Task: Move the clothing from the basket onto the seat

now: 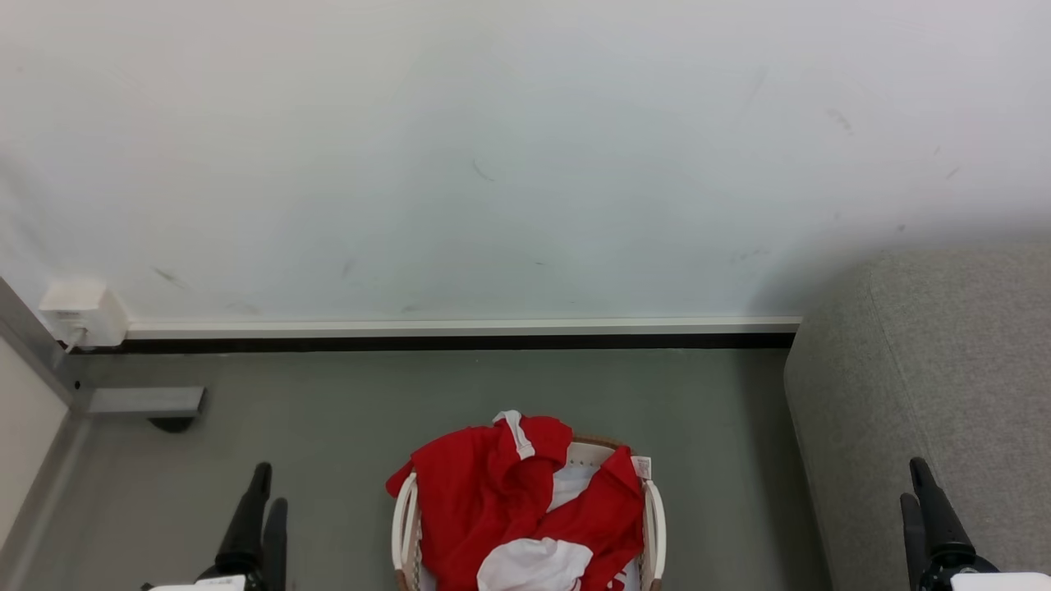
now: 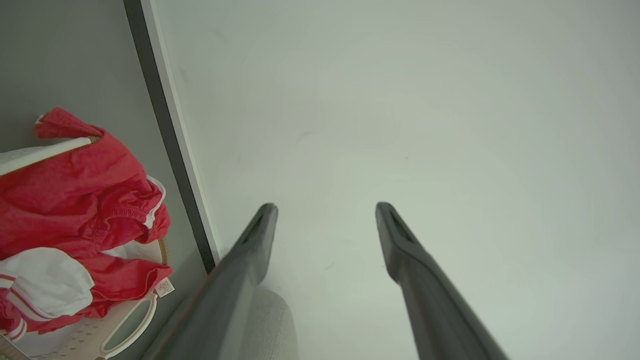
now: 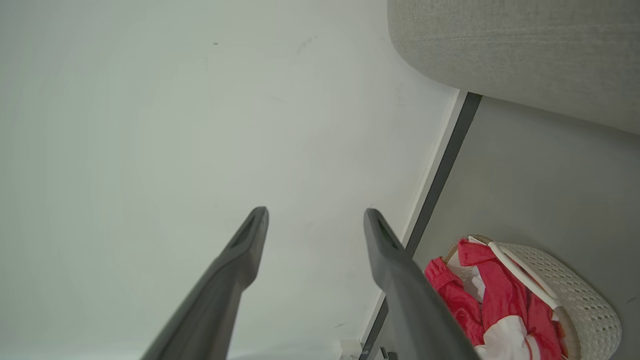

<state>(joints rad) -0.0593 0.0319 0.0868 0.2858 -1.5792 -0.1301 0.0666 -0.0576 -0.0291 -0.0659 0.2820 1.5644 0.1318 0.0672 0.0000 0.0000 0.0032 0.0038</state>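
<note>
Red clothing with white trim (image 1: 501,501) is heaped in the cream basket (image 1: 654,525) on the grey floor, at the bottom middle of the head view. The garments spill over the basket's far and left rim. The grey seat (image 1: 944,394) stands to the right of the basket. My left gripper (image 1: 264,484) is raised left of the basket, open and empty (image 2: 326,212). My right gripper (image 1: 915,484) is raised in front of the seat's left edge, open and empty (image 3: 315,216). The wrist views show the clothing (image 2: 75,185) (image 3: 500,300), the basket (image 2: 125,325) (image 3: 585,295) and the seat (image 3: 525,50) (image 2: 270,325).
A white wall (image 1: 493,148) with a white and black skirting strip (image 1: 460,335) rises just behind the basket. A white wall socket box (image 1: 82,313) sits at the far left, with a grey block (image 1: 144,400) on the floor below it. Bare floor (image 1: 328,427) lies around the basket.
</note>
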